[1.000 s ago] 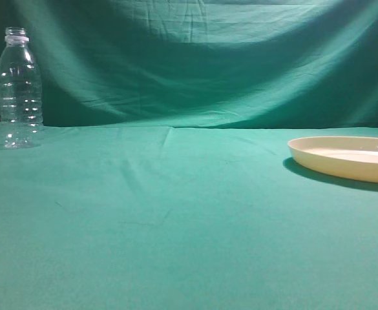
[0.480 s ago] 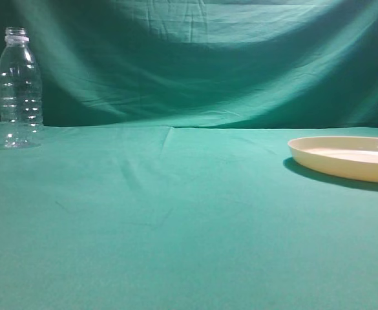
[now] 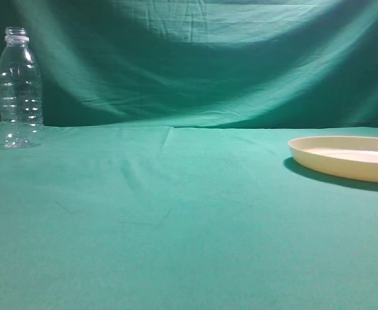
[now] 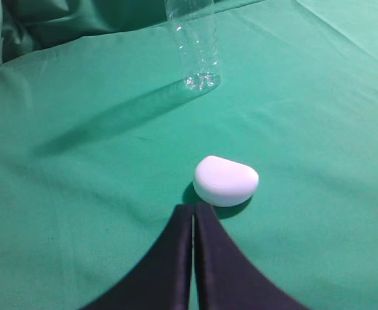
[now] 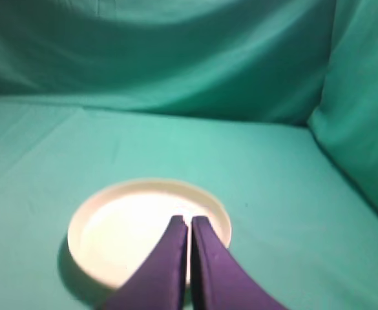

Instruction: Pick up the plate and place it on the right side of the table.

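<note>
The cream-yellow plate (image 3: 347, 157) lies flat on the teal-green table (image 3: 176, 213) at the right edge of the exterior view, partly cut off. In the right wrist view the plate (image 5: 121, 226) lies below my right gripper (image 5: 189, 221), which is shut and empty above the plate's right half. My left gripper (image 4: 194, 208) is shut and empty, hovering just short of a small white rounded object (image 4: 225, 180). Neither gripper shows in the exterior view.
A clear plastic bottle (image 3: 19, 88) stands upright at the far left of the table; its base also shows in the left wrist view (image 4: 195, 45). The green cloth backdrop (image 3: 201, 58) rises behind, and a cloth wall (image 5: 363, 129) stands at the right.
</note>
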Robot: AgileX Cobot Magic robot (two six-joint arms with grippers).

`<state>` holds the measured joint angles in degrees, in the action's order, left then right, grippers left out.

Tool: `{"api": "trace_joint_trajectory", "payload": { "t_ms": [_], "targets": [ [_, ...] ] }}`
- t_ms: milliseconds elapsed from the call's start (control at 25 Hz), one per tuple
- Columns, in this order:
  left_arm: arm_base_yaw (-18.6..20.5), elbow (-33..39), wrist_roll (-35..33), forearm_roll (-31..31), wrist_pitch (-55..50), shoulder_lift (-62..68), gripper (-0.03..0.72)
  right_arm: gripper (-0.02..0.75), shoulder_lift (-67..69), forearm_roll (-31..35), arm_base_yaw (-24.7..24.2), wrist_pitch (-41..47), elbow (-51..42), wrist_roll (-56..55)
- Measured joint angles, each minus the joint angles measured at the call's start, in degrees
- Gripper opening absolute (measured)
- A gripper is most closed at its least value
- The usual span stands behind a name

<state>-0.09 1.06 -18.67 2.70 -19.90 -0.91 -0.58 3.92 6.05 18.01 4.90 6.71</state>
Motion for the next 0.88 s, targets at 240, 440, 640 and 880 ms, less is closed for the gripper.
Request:
{"api": "trace_joint_trajectory", "payload": {
  "t_ms": [240,440,640,880],
  "targets": [
    [0.0,0.0,0.0,0.0,0.0,0.0,0.0,0.0,0.0,0.0,0.0,-0.95,-6.34,0.08],
    [0.0,0.0,0.0,0.0,0.0,0.0,0.0,0.0,0.0,-0.12,0.0,3.48,-6.48,0.08],
    [0.0,0.0,0.0,0.0,0.0,0.0,0.0,0.0,0.0,0.24,0.0,3.97,-6.48,-0.25],
    [0.0,0.0,0.0,0.0,0.0,0.0,0.0,0.0,0.0,0.49,0.0,3.97,-6.48,-0.51]
  ]
}}
